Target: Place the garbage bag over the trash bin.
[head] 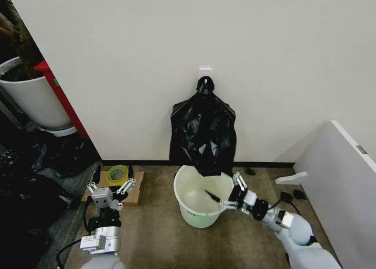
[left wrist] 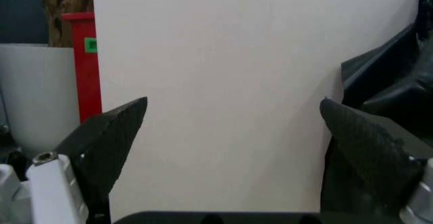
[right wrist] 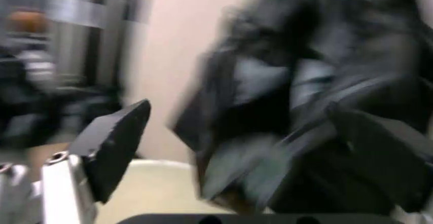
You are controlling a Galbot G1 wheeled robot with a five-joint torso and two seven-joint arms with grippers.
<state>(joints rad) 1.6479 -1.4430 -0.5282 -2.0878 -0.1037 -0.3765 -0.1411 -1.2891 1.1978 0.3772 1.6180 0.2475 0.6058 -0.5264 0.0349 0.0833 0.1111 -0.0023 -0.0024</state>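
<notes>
Nearest to me, low on my left, my left gripper is raised above the brown floor with its fingers spread apart and nothing between them; in the left wrist view the two dark fingertips stand wide, framing the pale wall. Just beyond it on the floor lies a flat piece of cardboard with a roll of yellow-green tape on top. To the right, my right arm reaches in from the near right corner, and my right gripper sits at the right side of the trash bin, its jaws released and empty, one dark finger poking in over the rim toward the bucket's inside. In the right wrist view the fingers are parted, with the pale rim of the bin below and the blurred black plastic just ahead of them. The bin stands upright on the floor in the middle of the scene, near the wall, white with a pale greenish base. Directly behind and above it hangs the garbage bag, crinkled and shiny black, gathered to a point at a small white hook on the wall; its lower edge dips to the bin's far rim. I cannot tell whether bag and rim touch. On the far left stands a large white planter pot, with a red panel beside it at the wall's edge. On the right a white board leans in.
</notes>
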